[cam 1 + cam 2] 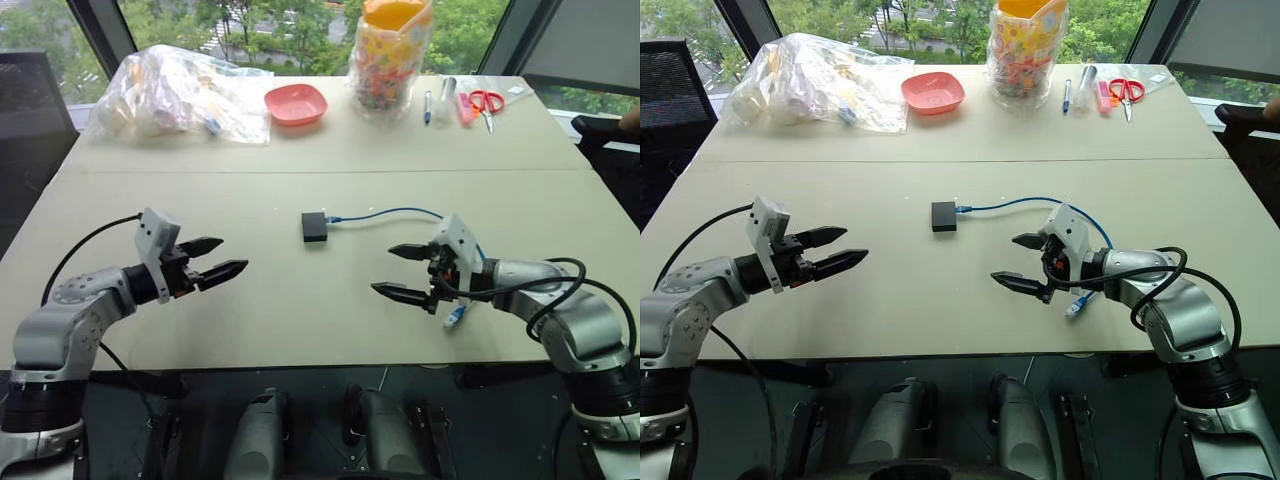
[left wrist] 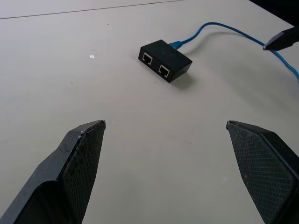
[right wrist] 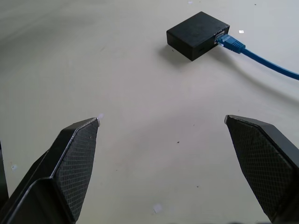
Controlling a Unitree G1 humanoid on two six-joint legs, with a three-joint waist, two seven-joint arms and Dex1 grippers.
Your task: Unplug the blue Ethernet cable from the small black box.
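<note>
Beige table before leafy windows

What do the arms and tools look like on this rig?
Silver-grey metal arm links with black joint sections. Each ends in a two-finger black tool, left tool and right tool, with pointed fingers whose inner pads are cross-hatched. A white camera block sits on each wrist. Loose black cables loop along both arms.

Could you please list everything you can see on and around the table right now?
small black box: 1, black, table centre
blue Ethernet cable: 1, blue, plugged into the box, running toward the right arm
table: 1, beige
dish: 1, red, far side
plastic bag: 1, clear, far left
snack bag: 1, multicoloured, far centre
scissors: 1, red handles, far right
pens: several, far right
left gripper: 1, black, open, empty
right gripper: 1, black, open, empty
</note>
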